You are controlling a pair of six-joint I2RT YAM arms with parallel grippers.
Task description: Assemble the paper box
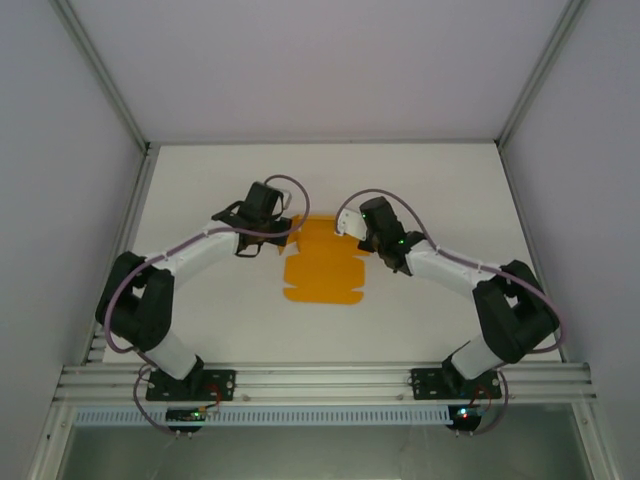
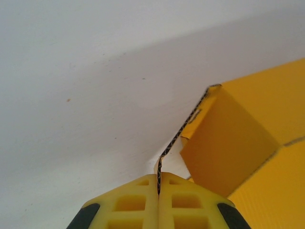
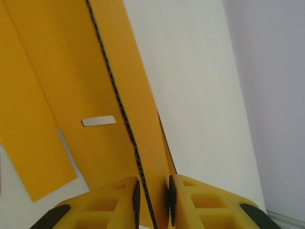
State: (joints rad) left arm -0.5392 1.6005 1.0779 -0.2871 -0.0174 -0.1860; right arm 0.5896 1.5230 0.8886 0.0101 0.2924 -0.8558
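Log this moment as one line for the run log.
task: assemble box | box: mostly flat on table, side flaps lifted | left gripper: jaws shut on flap | right gripper: jaws open around flap

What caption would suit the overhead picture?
Left gripper pinches and right gripper straddles far flaps of the orange paper box on the table.

The paper box is thin orange-yellow card with matt, smooth faces; its cut edges show a dark fluted core. The bench is white, matt and smooth, with a few faint specks. The left gripper and right gripper have jaws of moulded yellow plastic, satin, with recessed pockets; the right pair's inner faces are black and ribbed. The arm shells are white plastic with a slight sheen. The front rail is bare grooved metal.
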